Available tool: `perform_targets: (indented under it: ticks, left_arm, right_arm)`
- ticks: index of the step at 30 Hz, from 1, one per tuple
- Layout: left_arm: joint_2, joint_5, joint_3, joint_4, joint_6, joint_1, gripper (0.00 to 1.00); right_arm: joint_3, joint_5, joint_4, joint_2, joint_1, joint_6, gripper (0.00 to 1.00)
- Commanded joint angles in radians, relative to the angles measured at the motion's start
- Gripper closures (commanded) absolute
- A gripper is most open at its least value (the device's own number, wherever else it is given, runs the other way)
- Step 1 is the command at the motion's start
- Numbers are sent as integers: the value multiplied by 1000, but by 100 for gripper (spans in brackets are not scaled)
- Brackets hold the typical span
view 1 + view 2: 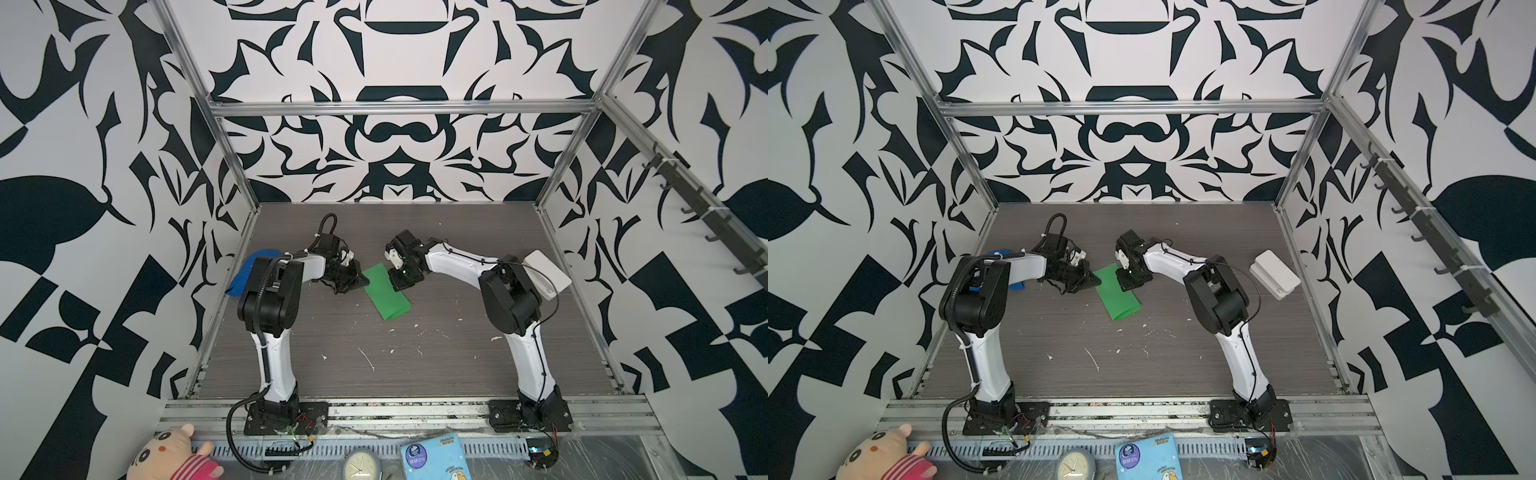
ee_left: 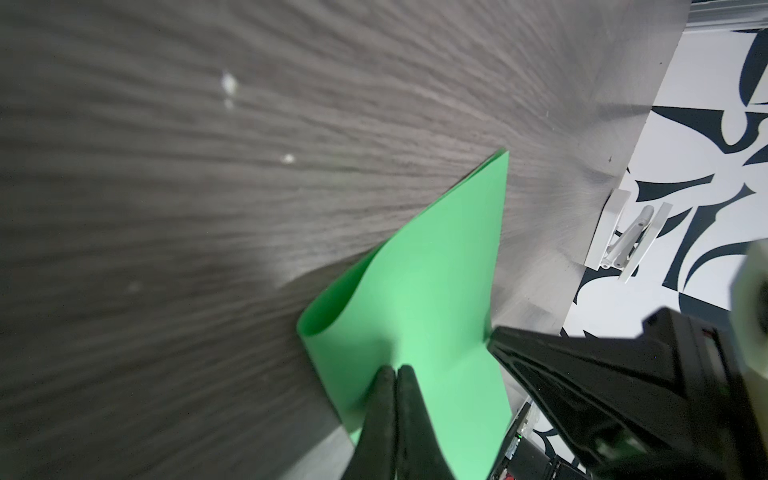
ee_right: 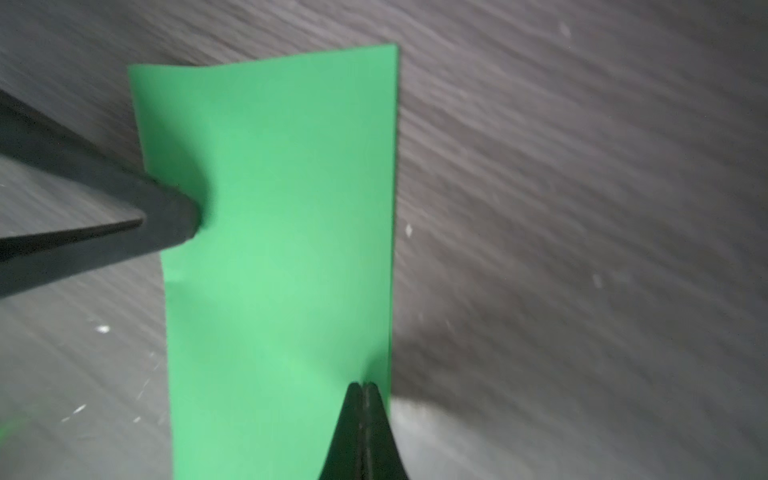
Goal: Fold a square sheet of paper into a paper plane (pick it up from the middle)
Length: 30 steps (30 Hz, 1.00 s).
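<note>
- The square sheet of paper (image 1: 384, 293) lies just below the centre of both top views, on the grey table (image 1: 457, 365). It is doubled over into a long strip that runs from upper left to lower right.
- The left gripper (image 1: 365, 282) comes in from the left of the strip's upper end. Its jaws are closed together and its tips rest on the paper. No paper shows between them, so it looks like a press and not a pinch.
- The right gripper (image 1: 392, 282) is closed just as tightly. In the right wrist view its tips sit near the strip's right edge, low in the frame. Whether it nips that edge cannot be told.
- In the left wrist view, the long side at lower centre is a rounded, open loop (image 2: 320, 324), not a flat crease.
- Judged from this, the first half-fold is in hand: the layers are laid over but not yet creased, so the task is at an early stage.
- The next move likely calls for one gripper to pin the layers while the other runs along the looped side. The risk is that the thin paper slides or skews under the push.
</note>
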Motion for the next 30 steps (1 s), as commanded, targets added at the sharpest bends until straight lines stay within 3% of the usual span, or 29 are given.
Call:
perform_targets:
  ticks: [1, 4, 8, 15, 25, 30]
  left_arm:
    - [15, -79, -42, -27, 6, 4, 95]
    - [15, -86, -45, -22, 3, 4, 95]
    - [18, -90, -45, -19, 3, 4, 95]
    - [22, -98, -53, -14, 3, 4, 95]
    - [22, -101, -56, -16, 5, 6, 95]
    - [26, -101, -56, -14, 3, 6, 95]
  right_arm:
    - [-45, -37, 64, -115, 47, 265, 100]
    - [-62, -65, 130, -97, 103, 405, 100]
    - [-54, -91, 202, -37, 138, 501, 100]
    - [15, -82, 181, 47, 138, 495, 100]
    - [-83, -125, 362, -29, 125, 484, 100]
    - [-49, -68, 277, -3, 112, 484, 100]
